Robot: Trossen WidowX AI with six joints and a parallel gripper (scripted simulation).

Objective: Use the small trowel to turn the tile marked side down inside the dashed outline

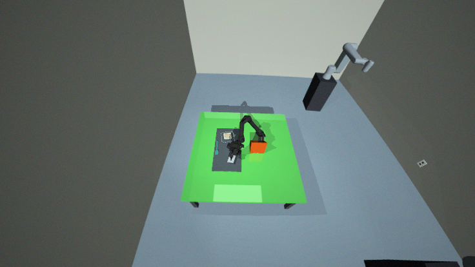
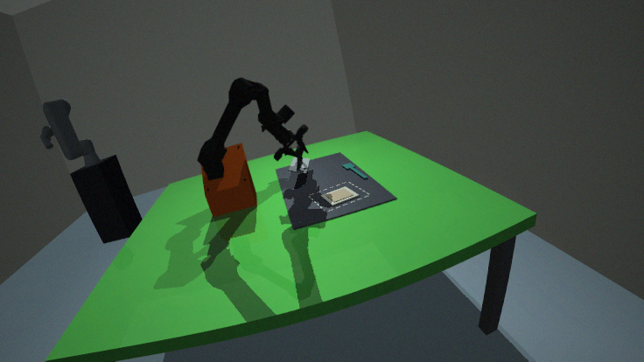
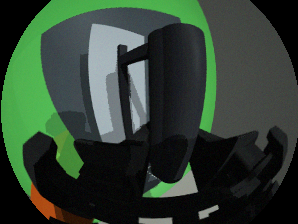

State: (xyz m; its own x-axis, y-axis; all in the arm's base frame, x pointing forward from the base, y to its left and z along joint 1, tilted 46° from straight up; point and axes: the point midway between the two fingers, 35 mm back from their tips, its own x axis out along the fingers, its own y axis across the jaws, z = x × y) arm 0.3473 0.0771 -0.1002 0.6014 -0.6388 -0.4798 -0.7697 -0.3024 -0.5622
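The tile [image 1: 227,135] [image 2: 344,194], cream-edged with a tan upper face, lies flat inside the dashed outline [image 2: 369,194] on the dark mat [image 1: 225,168] [image 2: 381,196]. Whether its marked side faces up or down I cannot tell. My gripper [image 1: 235,153] [image 2: 298,154] [image 3: 165,124] is shut on the trowel [image 1: 231,160] [image 2: 293,166] [image 3: 105,75]. In the wrist view its thick black handle stands at the fingers, and a thin black neck leads to the pale blade. The blade is over the mat end away from the tile; any gap beneath it I cannot tell.
A teal flat-headed tool [image 1: 216,151] [image 2: 349,167] lies on the mat beside the tile's area. My arm stands on an orange block [image 1: 257,147] [image 2: 232,191] beside the mat on the green table [image 1: 272,179] [image 2: 432,233]. A grey arm on a black pedestal [image 1: 320,91] [image 2: 105,202] stands off the table.
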